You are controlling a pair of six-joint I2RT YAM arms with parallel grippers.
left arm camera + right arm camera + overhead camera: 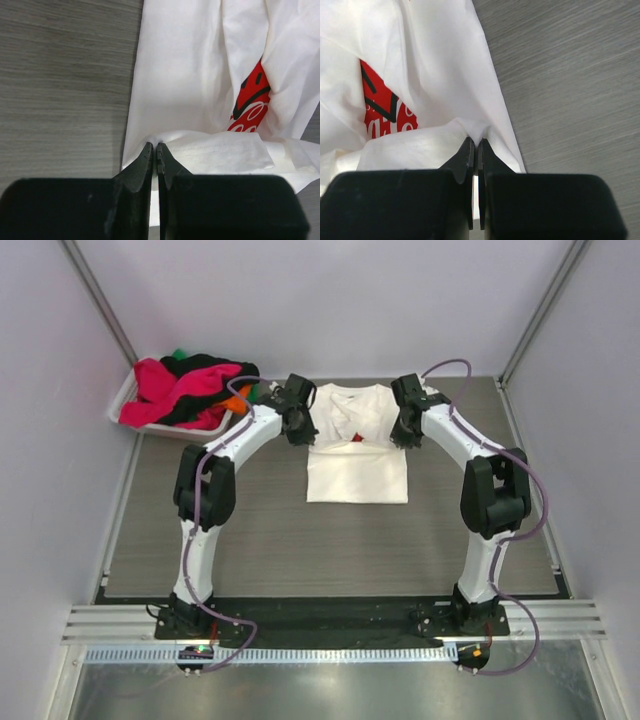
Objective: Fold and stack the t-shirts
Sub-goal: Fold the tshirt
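A white t-shirt (357, 465) with a red print lies partly folded mid-table, its near part raised between my two grippers. My left gripper (299, 425) is shut on a pinch of the shirt's left edge; in the left wrist view the cloth (180, 75) bunches at the fingertips (156, 148) and the red print (252, 102) shows in a fold. At the shirt's right edge, my right gripper (405, 425) pinches white cloth (435, 55) between shut tips (476, 144), with the red print (382, 107) to the left. More t-shirts, magenta (165, 390), black (205, 368) and orange, are heaped at the far left.
A small white bin (128, 405) at the far left corner holds the heap of coloured shirts. Grey walls close in the table on three sides. The grey wood-grain tabletop (300, 540) shows in front of the white shirt.
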